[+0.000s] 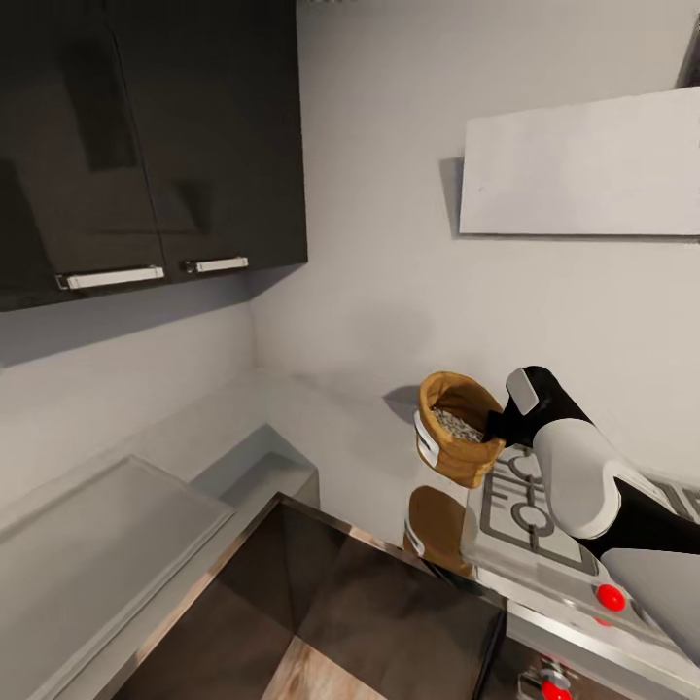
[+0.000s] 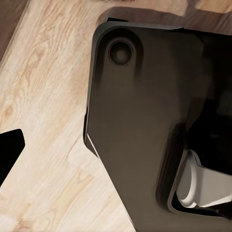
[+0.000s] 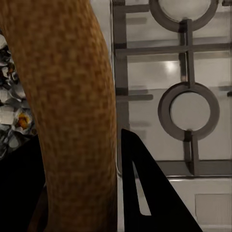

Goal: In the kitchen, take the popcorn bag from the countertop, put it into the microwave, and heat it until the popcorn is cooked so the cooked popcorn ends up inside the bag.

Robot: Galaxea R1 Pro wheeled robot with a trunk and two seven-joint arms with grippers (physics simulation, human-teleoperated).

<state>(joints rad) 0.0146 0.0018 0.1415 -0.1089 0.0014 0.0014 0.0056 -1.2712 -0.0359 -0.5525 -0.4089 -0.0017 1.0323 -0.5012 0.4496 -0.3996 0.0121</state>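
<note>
right gripper point(image 1: 498, 428) — jaws closed on popcorn bag's rim

White-and-black right arm point(image 1: 583, 481) reaches in from the lower right, wrist angled up and toward the wall, and its black two-finger right gripper point(image 1: 498, 428) is clamped on the rolled rim of the tan-brown cloth popcorn bag point(image 1: 455, 428), held clear of the surface; one dark finger point(image 3: 145, 193) sits outside the rim

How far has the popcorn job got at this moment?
Done: the popcorn bag is off the countertop, held in the air by the right gripper beside the gas hob, kernels inside. In hand: carrying it. Left: putting it in the microwave and heating.
</note>
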